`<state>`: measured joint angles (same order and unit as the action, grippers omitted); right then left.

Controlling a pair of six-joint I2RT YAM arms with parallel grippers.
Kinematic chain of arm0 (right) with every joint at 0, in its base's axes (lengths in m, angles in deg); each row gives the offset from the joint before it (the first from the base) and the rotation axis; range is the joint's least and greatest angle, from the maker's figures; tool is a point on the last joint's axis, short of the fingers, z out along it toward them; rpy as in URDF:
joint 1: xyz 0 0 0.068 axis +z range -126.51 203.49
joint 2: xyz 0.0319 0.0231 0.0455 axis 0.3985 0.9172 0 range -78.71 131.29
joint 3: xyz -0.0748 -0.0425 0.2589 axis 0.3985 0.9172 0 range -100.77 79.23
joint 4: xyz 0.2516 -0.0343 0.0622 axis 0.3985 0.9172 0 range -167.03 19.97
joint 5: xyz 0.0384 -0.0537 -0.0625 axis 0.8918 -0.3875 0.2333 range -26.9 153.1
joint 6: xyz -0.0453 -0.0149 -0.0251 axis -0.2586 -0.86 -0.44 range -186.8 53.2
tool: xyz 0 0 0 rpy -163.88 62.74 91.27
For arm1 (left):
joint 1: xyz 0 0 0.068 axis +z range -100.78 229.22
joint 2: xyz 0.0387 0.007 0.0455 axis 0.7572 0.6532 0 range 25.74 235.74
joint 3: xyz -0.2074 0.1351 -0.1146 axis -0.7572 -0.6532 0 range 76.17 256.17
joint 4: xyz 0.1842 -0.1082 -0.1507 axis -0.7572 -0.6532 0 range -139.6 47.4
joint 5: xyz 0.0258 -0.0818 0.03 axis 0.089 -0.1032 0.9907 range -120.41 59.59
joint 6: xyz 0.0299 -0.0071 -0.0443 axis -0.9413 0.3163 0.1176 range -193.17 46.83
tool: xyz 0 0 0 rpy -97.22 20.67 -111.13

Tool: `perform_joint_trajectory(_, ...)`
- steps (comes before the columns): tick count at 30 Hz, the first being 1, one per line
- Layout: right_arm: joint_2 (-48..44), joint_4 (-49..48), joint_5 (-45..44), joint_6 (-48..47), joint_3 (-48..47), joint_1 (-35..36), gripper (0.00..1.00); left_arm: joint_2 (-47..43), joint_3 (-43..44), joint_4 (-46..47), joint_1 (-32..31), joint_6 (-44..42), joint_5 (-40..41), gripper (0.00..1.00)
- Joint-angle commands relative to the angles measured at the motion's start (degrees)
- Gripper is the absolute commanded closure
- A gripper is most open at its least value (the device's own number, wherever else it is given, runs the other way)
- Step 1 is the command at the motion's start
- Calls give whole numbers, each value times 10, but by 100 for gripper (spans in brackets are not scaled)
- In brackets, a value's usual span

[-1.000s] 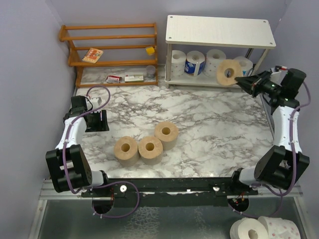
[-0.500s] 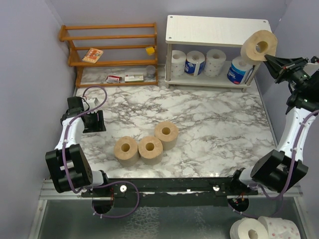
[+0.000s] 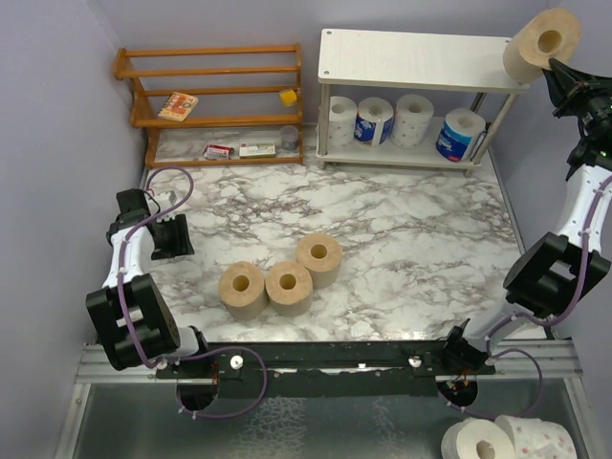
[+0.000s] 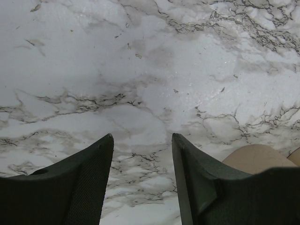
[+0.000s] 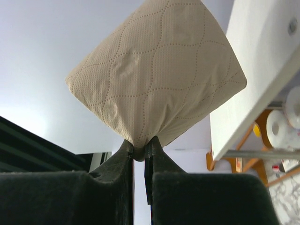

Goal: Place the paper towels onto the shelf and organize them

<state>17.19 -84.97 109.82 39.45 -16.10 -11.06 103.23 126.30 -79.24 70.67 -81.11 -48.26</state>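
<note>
4 rolls [image 3: 413, 117] stand along the lower tier of the shelf [image 3: 421, 59] (2 white, 2 blue-wrapped). The right claw [image 3: 557, 69] is clamped on a pinch of a 5th, a tan roll [image 3: 541, 43], raised at the top board's right edge and not yet set down. 3 tan rolls [image 3: 288, 287] wait near the middle of the near edge of the surface [image 3: 411, 239]. The left claw [image 4: 142, 140] is apart and holds nothing.

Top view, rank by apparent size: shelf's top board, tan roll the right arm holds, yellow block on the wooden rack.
1. top board
2. tan roll, nearer the camera, yet clearly smaller
3. yellow block
</note>
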Motion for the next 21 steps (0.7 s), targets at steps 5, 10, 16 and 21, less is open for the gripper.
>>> perform_joint_trajectory(5, 82, -35, -108, -27, -93, 3, 99, -15, 11, -7, 41, -14, -29, 45)
perform_joint_trajectory(10, 113, -36, -110, -45, -106, 22, 99, -17, 11, -7, 48, -13, -30, 45)
perform_joint_trajectory(16, 128, -48, -109, -43, -114, 57, 99, -15, 12, -7, 51, -14, -32, 45)
perform_joint_trajectory(21, 141, -57, -116, -37, -124, 74, 99, -9, 12, -7, 52, -14, -31, 45)
